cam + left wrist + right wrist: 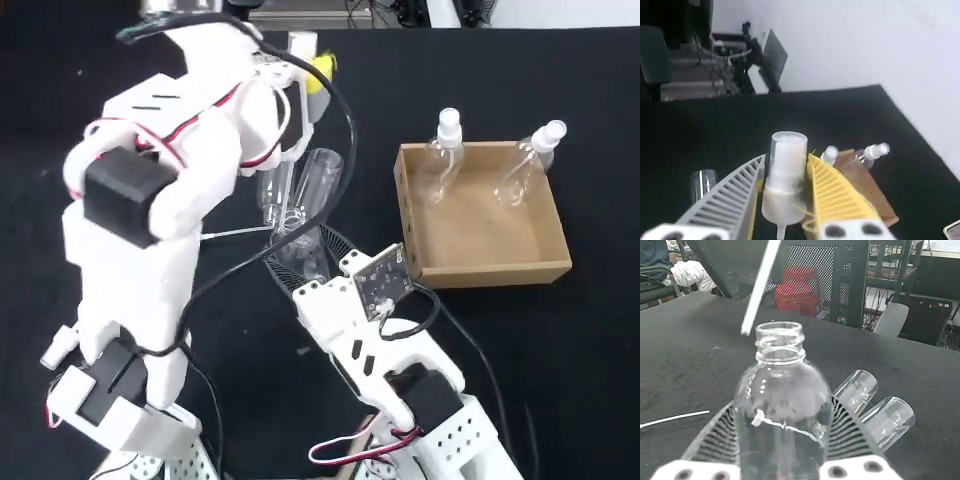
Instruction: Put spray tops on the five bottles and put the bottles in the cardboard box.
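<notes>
Currently cardboard box (486,272) holds two capped bottles (438,165) (tops over far rim).

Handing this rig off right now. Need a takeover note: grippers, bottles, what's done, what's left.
Left gripper: fingers shut on a spray top, its tube hanging just above the open bottle.
Right gripper: fingers shut on that open bottle, upright.
Done: two capped bottles in the box.
Left: cap and box the held bottle, then the two uncapped bottles lying on the table.
</notes>
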You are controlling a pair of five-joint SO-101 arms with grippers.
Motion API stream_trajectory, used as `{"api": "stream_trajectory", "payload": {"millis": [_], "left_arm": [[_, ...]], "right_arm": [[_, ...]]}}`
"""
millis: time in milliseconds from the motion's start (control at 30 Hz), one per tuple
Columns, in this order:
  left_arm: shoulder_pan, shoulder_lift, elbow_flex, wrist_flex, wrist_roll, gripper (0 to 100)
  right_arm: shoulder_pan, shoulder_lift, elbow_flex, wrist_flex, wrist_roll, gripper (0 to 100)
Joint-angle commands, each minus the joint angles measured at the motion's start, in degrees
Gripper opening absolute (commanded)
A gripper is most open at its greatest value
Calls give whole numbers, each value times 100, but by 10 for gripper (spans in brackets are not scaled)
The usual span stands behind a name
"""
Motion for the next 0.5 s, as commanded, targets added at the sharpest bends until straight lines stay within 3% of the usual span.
{"api": "stream_trajectory", "payload": {"millis": [0, 267, 467], "left_arm": [[-40, -202, 330, -211, 18, 40], [-22, -273, 312, -897, 9, 40], [-13, -466, 409, -738, 53, 40]], "right_arm": [[88, -119, -48, -44, -35, 10], [97, -119, -48, -44, -35, 10], [105, -119, -48, -44, -35, 10]]}}
